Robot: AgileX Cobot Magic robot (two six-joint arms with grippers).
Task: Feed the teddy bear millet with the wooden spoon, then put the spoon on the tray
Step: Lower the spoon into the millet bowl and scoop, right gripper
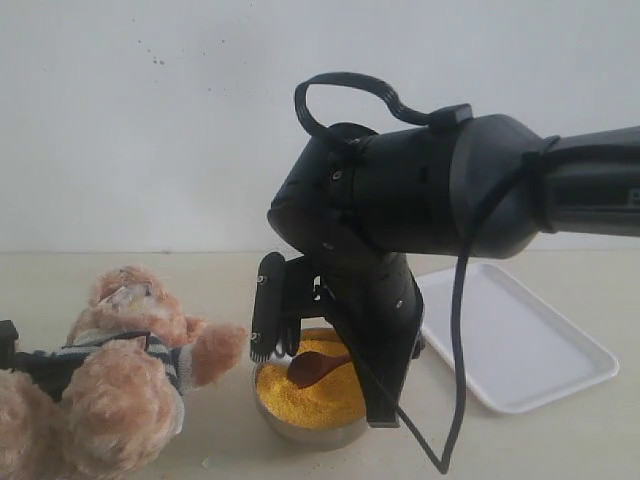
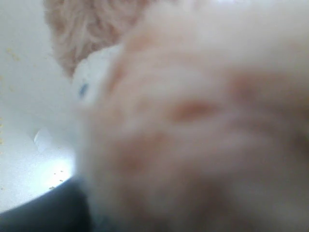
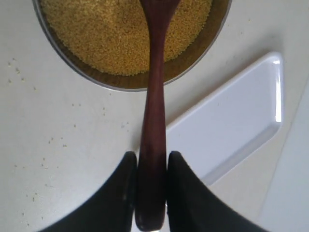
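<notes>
On the desk [image 1: 600,440] in the exterior view, the teddy bear [image 1: 120,390] sits at 8 o'clock, one paw reaching toward the steel bowl [image 1: 310,435] of millet [image 1: 325,405] at 6 o'clock. The tray [image 1: 520,350] lies at 4 o'clock, apart from the bowl. The right arm [image 1: 420,190] hangs over the bowl, with the wooden spoon [image 1: 315,368] held so its oval end is at the millet's surface. The left end effector [image 1: 30,362] is against the bear at 9 o'clock. The left wrist view shows mostly blurred fur, so I cannot tell whether that end effector is clenched or released. In the right wrist view, the right end effector [image 3: 152,162] is clenched on the wooden spoon's handle; the spoon's far end is over the millet, and the tray is near.
</notes>
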